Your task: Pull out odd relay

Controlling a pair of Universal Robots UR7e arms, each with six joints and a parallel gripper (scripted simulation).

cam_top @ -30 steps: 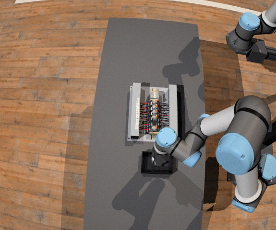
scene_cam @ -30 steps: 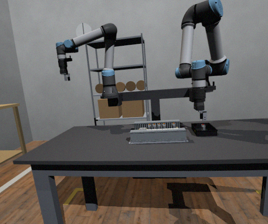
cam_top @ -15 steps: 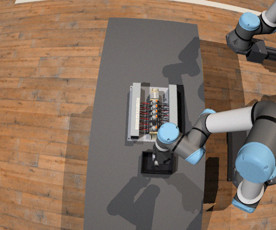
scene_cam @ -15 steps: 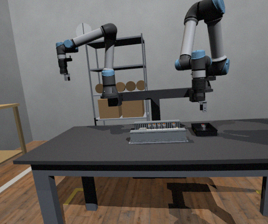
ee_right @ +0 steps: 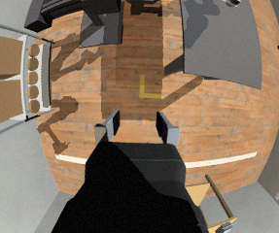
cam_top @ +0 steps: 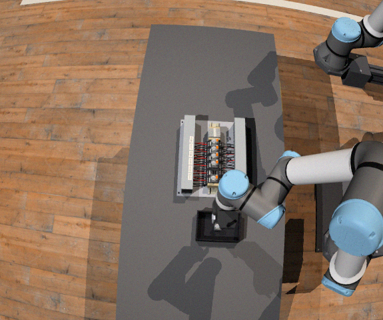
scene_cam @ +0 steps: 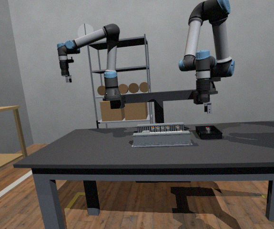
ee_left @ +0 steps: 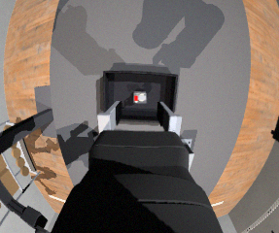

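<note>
The relay with the red button (scene_cam: 208, 129) (ee_left: 139, 97) stands in the black parts tray (cam_top: 208, 241) (scene_cam: 212, 136) (ee_left: 107, 90), button up. My left gripper (scene_cam: 208, 108) (ee_left: 139, 109) is open and empty, above the tray and clear of the relay. The relay panel (cam_top: 179, 155) (scene_cam: 161, 140) lies flat on the table. Several relays with orange buttons (cam_top: 214, 154) (scene_cam: 162, 128) sit in its row and look upright and level. A dark gap (cam_top: 214, 171) shows between the last one and the others. My right gripper (scene_cam: 68, 78) (ee_right: 138, 118) is open and empty, high away from the panel.
Two grey wire ducts (cam_top: 189, 155) (cam_top: 240, 148) flank the relay row, with red and black wires between. The tray stands beside the panel's end, a short gap away. The left arm's wrist (cam_top: 234, 184) hangs over that panel corner in the top view.
</note>
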